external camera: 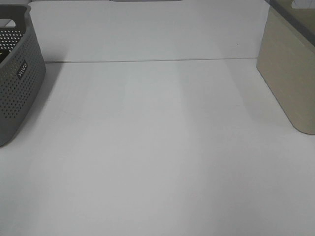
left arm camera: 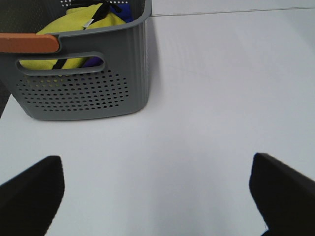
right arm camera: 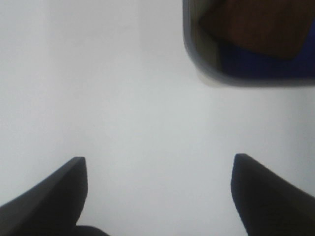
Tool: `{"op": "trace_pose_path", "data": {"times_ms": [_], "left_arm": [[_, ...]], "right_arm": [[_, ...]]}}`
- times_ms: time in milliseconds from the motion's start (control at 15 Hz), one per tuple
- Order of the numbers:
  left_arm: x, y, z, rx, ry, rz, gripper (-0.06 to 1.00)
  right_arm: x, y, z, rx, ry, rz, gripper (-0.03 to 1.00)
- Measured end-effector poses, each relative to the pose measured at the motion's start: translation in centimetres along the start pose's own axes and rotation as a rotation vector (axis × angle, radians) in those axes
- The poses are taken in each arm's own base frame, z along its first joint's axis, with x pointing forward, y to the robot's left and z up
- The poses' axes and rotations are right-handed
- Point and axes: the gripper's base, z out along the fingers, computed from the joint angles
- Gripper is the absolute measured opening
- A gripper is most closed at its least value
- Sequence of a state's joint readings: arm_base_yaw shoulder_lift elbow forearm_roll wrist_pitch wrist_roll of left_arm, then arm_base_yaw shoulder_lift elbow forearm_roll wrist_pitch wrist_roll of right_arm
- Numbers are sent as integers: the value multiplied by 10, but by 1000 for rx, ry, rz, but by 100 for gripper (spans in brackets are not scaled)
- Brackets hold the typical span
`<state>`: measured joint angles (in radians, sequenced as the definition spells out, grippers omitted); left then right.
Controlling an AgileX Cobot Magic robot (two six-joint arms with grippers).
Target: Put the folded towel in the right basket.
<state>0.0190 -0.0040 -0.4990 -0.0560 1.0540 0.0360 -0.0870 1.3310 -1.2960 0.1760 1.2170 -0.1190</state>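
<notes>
While no folded towel lies on the table (external camera: pixel 157 147), our spread, empty left gripper (left arm camera: pixel 156 196) faces yellow cloth (left arm camera: pixel 74 24) inside the gray basket (left arm camera: pixel 98 83) ahead; our right gripper (right arm camera: pixel 158 196), likewise spread, sits near the beige basket (right arm camera: pixel 197 64).

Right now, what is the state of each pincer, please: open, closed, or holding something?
Left pincer: open, holding nothing, over bare table near the grey basket.
Right pincer: open, holding nothing.

Grey perforated basket (external camera: pixel 17 83), beige basket (external camera: pixel 290 73), white table (external camera: pixel 157 157), yellow cloth (left arm camera: pixel 78 22)
</notes>
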Motion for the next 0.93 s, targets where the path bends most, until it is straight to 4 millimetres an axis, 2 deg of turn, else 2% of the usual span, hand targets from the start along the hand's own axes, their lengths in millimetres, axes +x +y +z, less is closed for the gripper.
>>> {"op": "trace_pose_path", "data": {"times_ms": [267, 333, 400, 467, 533, 733, 933], "left_arm": [[0, 0, 0, 0, 0, 0, 97], [0, 0, 0, 0, 0, 0, 97], [0, 0, 0, 0, 0, 0, 97], [0, 0, 0, 0, 0, 0, 97], [0, 0, 0, 0, 0, 0, 97], [0, 0, 0, 0, 0, 0, 97], [0, 0, 0, 0, 0, 0, 97]], "right_arm": [[91, 7, -14, 7, -1, -2, 76], [103, 8, -14, 7, -7, -3, 76], [127, 9, -15, 8, -19, -5, 76], [174, 11, -12, 15, -68, -14, 76], [192, 10, -9, 36, -117, -24, 76], [231, 7, -11, 112, -345, -65, 76], [249, 9, -22, 130, -516, -85, 76]]}}
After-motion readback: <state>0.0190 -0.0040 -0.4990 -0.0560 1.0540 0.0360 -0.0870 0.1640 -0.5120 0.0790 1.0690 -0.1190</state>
